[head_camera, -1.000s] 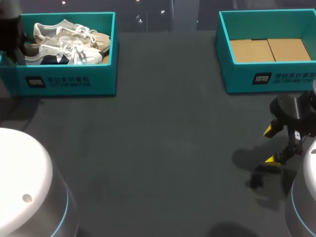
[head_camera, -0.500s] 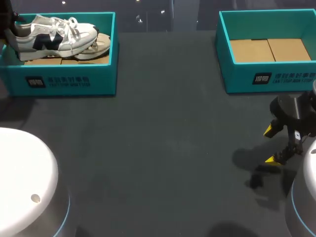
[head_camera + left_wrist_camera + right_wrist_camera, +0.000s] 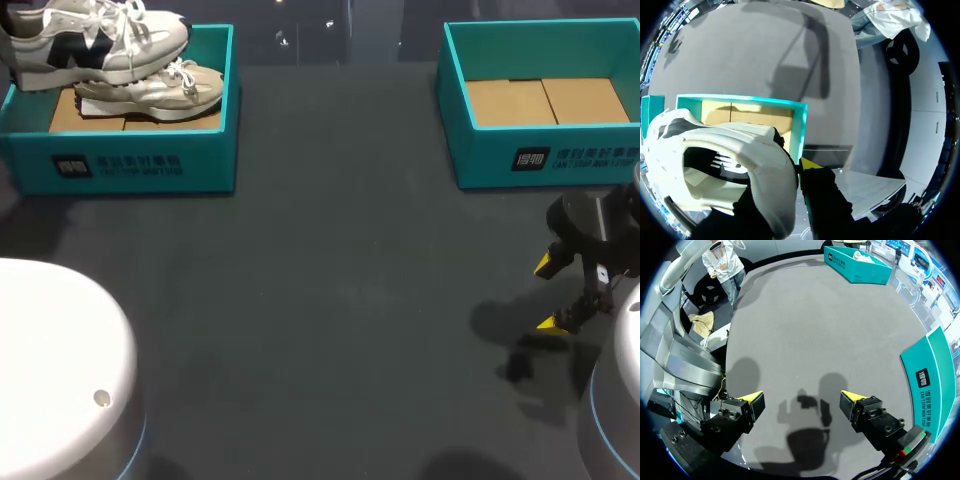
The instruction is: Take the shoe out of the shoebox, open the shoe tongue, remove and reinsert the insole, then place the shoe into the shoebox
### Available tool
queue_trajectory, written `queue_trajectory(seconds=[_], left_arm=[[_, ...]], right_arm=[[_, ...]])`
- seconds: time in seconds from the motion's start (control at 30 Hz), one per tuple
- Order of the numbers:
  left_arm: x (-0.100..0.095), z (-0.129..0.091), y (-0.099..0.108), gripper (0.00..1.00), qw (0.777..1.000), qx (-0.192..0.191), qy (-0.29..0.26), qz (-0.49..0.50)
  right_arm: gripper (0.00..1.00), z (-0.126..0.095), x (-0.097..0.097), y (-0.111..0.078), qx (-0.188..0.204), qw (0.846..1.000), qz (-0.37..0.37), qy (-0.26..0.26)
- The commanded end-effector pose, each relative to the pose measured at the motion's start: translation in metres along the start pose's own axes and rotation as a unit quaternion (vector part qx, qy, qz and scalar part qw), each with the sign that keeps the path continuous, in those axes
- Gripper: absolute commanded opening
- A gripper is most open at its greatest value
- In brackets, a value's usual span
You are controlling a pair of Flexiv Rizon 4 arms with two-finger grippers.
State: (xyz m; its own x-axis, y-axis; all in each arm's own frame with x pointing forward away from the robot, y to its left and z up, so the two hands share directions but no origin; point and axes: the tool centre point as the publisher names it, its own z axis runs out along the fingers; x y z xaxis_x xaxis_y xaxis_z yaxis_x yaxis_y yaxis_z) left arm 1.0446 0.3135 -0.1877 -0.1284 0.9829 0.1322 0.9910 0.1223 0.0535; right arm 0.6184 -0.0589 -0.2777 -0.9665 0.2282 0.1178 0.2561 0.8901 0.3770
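A white shoe with a navy side mark (image 3: 95,45) hangs above the left teal shoebox (image 3: 130,165), over its far left part. In the left wrist view my left gripper (image 3: 799,170) is shut on the heel collar of this shoe (image 3: 725,155), with one yellow tip showing beside it. Below the shoe lies the box's cardboard floor (image 3: 747,112). A second, beige-white shoe (image 3: 155,90) lies inside the left box. My right gripper (image 3: 553,295) stands open over bare table at the right, nothing between its fingers (image 3: 802,405).
A second teal shoebox (image 3: 545,165) with only a cardboard floor stands at the back right; its wall (image 3: 935,375) is beside my right gripper. My left arm's white base (image 3: 60,370) fills the front left corner. Dark table lies between the boxes.
The white and navy shoe has risen out of the left box, straight up, uncovering the second shoe. My right arm has not moved.
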Motion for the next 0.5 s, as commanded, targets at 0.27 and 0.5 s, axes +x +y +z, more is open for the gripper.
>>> queue_trajectory(seconds=[0.27, 0.5], left_arm=[[-0.022, -0.064, -0.068, 0.0, 0.999, -0.026, 0.013, 0.039], [-0.048, -0.077, -0.109, 0.0, 0.997, -0.023, 0.013, 0.073]], right_arm=[[1.0, 0.0, 0.001, 0.0, 0.001, 1.0, 0.0, -0.001], [1.0, 0.0, 0.001, 0.0, 0.001, 1.0, 0.0, -0.001]])
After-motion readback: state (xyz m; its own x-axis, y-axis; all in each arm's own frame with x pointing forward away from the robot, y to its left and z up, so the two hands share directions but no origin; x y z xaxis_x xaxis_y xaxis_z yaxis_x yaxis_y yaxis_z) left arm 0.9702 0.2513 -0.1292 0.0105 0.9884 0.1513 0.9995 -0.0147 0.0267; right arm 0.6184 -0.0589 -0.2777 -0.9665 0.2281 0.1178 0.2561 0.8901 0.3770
